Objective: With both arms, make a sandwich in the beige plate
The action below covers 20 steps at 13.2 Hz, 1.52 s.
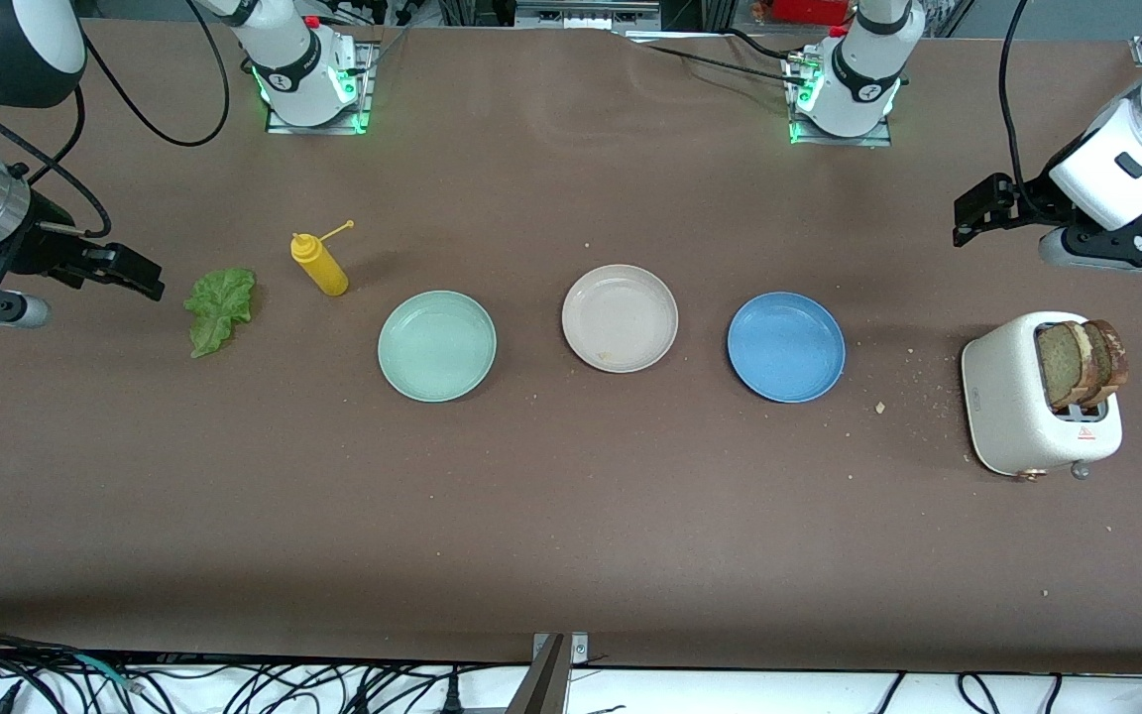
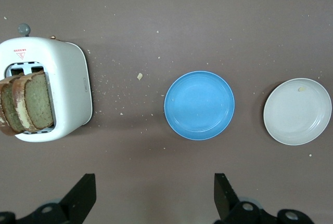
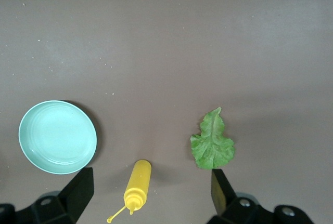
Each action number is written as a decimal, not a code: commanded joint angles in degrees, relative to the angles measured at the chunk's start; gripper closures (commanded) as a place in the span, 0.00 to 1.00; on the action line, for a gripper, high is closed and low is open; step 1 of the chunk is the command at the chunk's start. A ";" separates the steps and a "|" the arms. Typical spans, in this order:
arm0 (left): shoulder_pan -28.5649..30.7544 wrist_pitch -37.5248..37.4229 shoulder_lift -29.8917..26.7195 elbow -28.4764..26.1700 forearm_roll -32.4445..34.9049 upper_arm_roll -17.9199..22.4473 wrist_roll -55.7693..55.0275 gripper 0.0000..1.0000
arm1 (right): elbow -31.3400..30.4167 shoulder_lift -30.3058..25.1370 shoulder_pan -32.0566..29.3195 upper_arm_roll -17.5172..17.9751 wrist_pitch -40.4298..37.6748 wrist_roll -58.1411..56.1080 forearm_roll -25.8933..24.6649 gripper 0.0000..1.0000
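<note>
The beige plate [image 1: 620,317] sits empty mid-table between a mint green plate [image 1: 436,345] and a blue plate [image 1: 786,346]; it also shows in the left wrist view [image 2: 297,112]. No assembled sandwich is in view. Two bread slices [image 1: 1082,364] stand in a white toaster [image 1: 1012,407], also seen in the left wrist view [image 2: 28,104]. A lettuce leaf [image 1: 220,307] lies flat on the table [image 3: 212,141]. My right gripper [image 1: 140,278] hangs open and empty over the table beside the lettuce [image 3: 151,193]. My left gripper [image 1: 972,213] hangs open and empty over the table by the toaster [image 2: 155,195].
A yellow squeeze bottle [image 1: 319,263] stands between the lettuce and the green plate, and shows in the right wrist view [image 3: 137,183]. Crumbs lie scattered between the blue plate and the toaster [image 2: 67,89]. Cables hang along the table's front edge.
</note>
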 commanded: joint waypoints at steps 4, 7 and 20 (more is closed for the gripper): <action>1.09 -0.21 2.56 0.33 -0.05 0.69 1.15 0.00 | -0.46 -0.98 0.09 0.47 -0.36 0.65 -0.99 0.00; 2.05 1.02 6.33 1.38 7.77 0.78 1.60 0.00 | -0.46 -0.98 0.09 0.47 -0.62 0.65 -0.99 0.00; 15.59 27.81 12.68 -12.22 12.44 0.52 13.81 0.00 | -0.46 -0.98 0.09 0.47 -0.89 0.65 -0.99 0.00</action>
